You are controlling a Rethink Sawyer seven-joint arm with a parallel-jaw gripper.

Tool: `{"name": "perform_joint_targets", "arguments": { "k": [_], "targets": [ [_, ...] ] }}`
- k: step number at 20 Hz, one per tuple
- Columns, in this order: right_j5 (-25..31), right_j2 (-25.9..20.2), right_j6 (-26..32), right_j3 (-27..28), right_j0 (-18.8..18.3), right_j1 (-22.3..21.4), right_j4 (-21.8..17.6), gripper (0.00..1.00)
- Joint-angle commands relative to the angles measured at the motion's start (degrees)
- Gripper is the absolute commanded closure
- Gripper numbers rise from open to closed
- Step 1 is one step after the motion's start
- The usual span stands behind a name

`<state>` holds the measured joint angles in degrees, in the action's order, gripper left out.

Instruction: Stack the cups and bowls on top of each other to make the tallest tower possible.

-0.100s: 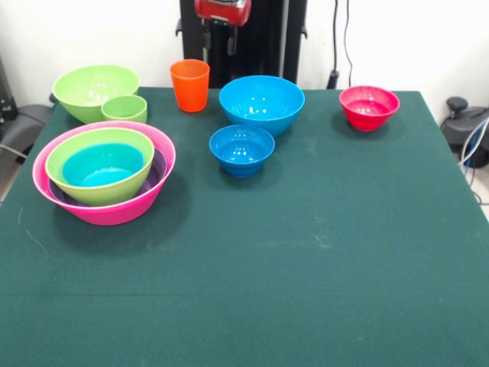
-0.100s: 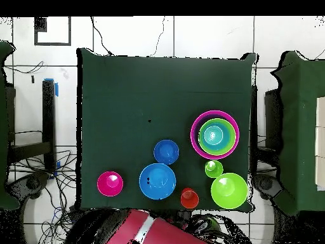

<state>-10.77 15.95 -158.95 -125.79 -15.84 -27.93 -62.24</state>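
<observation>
Jaws cannot be judged as released or clenched: only the red and black end of the gripper [image 1: 222, 11] shows at the top edge of the front view, drawn back above the desk [image 1: 306, 267] and holding nothing that can be seen. Clock directions below are read on the front view, with twelve at the top. At about nine o'clock sits the tower [image 1: 104, 173], so far a low nest: the large pink bowl [image 1: 114, 212] as base, a purple bowl [image 1: 157, 171] showing as a thin rim inside it, a lime green bowl [image 1: 92, 191] in that, and a blue bowl [image 1: 103, 165] innermost. At ten to eleven o'clock stands the second lime green bowl [image 1: 92, 88], with the small light green cup [image 1: 124, 108] touching or just beside its front right. At twelve o'clock the orange cup [image 1: 189, 85] stands upright and alone, beneath the gripper. Just right of it is the large blue bowl [image 1: 261, 103], and in front of that, near the desk's middle, a smaller blue bowl [image 1: 241, 149], close to it but apart. At two o'clock, well apart from the rest, sits the small red bowl [image 1: 369, 106]. All the loose bowls rest mouth up on the green cloth.
</observation>
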Motion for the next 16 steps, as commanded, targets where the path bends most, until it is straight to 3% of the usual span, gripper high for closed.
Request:
{"name": "perform_joint_targets", "arguments": {
  "k": [1,7,16],
  "targets": [
    [9.2,-13.1,5.8,0.1,-4.1,-4.7,-2.6,0.00],
    [13.6,-18.7,9.1,0.1,-9.7,-7.0,-3.2,0.00],
    [17.0,-23.6,11.0,0.2,-14.5,-8.0,-3.9,0.00]
  ]
}}
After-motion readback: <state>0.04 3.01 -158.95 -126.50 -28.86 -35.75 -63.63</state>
